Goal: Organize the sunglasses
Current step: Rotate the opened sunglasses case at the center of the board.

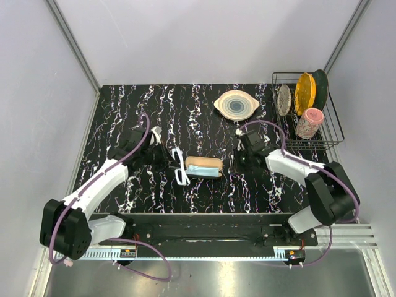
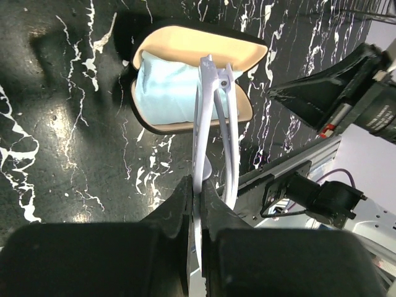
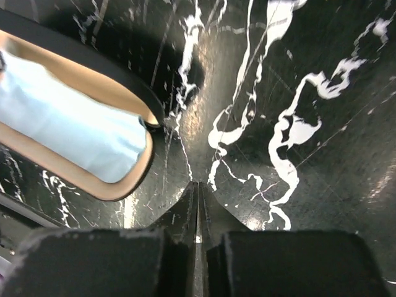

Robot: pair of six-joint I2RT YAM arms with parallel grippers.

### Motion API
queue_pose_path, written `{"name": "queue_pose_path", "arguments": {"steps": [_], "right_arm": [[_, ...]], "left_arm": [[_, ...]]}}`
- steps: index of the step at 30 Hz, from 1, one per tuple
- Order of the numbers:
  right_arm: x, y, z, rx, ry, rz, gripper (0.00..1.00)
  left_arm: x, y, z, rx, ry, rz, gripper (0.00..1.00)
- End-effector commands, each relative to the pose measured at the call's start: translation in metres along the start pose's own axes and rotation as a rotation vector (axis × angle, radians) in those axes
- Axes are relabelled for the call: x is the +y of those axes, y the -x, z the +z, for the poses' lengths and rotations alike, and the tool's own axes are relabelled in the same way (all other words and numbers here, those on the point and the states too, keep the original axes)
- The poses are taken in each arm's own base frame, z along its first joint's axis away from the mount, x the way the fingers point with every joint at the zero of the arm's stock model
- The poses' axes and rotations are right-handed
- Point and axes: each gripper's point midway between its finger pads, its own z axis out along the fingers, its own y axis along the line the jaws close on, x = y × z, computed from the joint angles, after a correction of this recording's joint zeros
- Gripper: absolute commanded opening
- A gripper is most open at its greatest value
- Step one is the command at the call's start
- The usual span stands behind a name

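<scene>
Whitish-silver sunglasses [image 2: 200, 124] are pinched by their thin frame between the fingers of my left gripper [image 2: 199, 185], at the lower middle of the left wrist view. The glasses reach up across the near rim of the open black case [image 2: 185, 43], where a light blue cloth [image 2: 167, 86] lies on the tan lining. My right gripper [image 3: 197, 189] is pressed together on nothing, low over the black marbled table [image 3: 322, 204], with the case at its upper left.

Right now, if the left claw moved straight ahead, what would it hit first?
Probably the open black case, about at its light blue cloth; the sunglasses the left gripper holds would touch first, though depth is unclear.
</scene>
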Motion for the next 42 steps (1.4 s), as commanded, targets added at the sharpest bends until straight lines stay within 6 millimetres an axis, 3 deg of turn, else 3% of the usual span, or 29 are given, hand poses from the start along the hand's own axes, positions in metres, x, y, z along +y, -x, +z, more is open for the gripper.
{"name": "queue_pose_path", "arguments": {"steps": [1, 10, 14, 17, 18, 20, 21, 23, 24, 26, 31, 37, 42], "right_arm": [[0.010, 0.003, 0.019, -0.035, 0.001, -0.030, 0.05], [0.030, -0.019, 0.042, 0.017, -0.034, -0.058, 0.02], [0.055, -0.030, 0.049, 0.010, -0.026, -0.101, 0.00], [0.069, -0.027, 0.057, -0.008, -0.034, -0.127, 0.00], [0.084, -0.027, 0.058, -0.013, -0.015, -0.150, 0.00], [0.092, -0.027, 0.066, -0.017, -0.032, -0.171, 0.00], [0.110, -0.027, 0.066, -0.024, -0.013, -0.196, 0.00], [0.117, -0.030, 0.077, -0.019, -0.034, -0.213, 0.00], [0.133, -0.027, 0.078, -0.028, -0.021, -0.226, 0.00], [0.137, -0.029, 0.089, -0.020, -0.051, -0.231, 0.00], [0.156, -0.014, 0.076, -0.055, -0.056, -0.184, 0.04], [0.174, 0.003, 0.029, -0.091, -0.008, -0.176, 0.13], [0.173, 0.018, -0.018, -0.163, -0.008, -0.170, 0.35]], "left_arm": [[-0.005, 0.016, -0.005, -0.108, -0.020, -0.001, 0.00], [0.023, 0.013, -0.014, -0.137, 0.139, -0.052, 0.00], [0.031, 0.012, -0.016, -0.148, 0.180, -0.075, 0.00], [0.035, 0.012, -0.019, -0.161, 0.201, -0.079, 0.00], [0.038, 0.011, -0.019, -0.158, 0.215, -0.082, 0.00], [0.043, 0.012, -0.022, -0.171, 0.243, -0.079, 0.00], [0.044, 0.013, -0.023, -0.175, 0.252, -0.077, 0.00], [0.048, 0.017, -0.026, -0.194, 0.281, -0.073, 0.00], [0.050, 0.018, -0.025, -0.192, 0.294, -0.069, 0.00], [0.049, 0.024, -0.026, -0.202, 0.305, -0.063, 0.00], [0.044, 0.035, -0.025, -0.189, 0.324, -0.030, 0.00], [0.018, 0.055, -0.028, -0.185, 0.280, 0.048, 0.00], [0.001, 0.059, -0.022, -0.107, 0.231, 0.156, 0.00]]}}
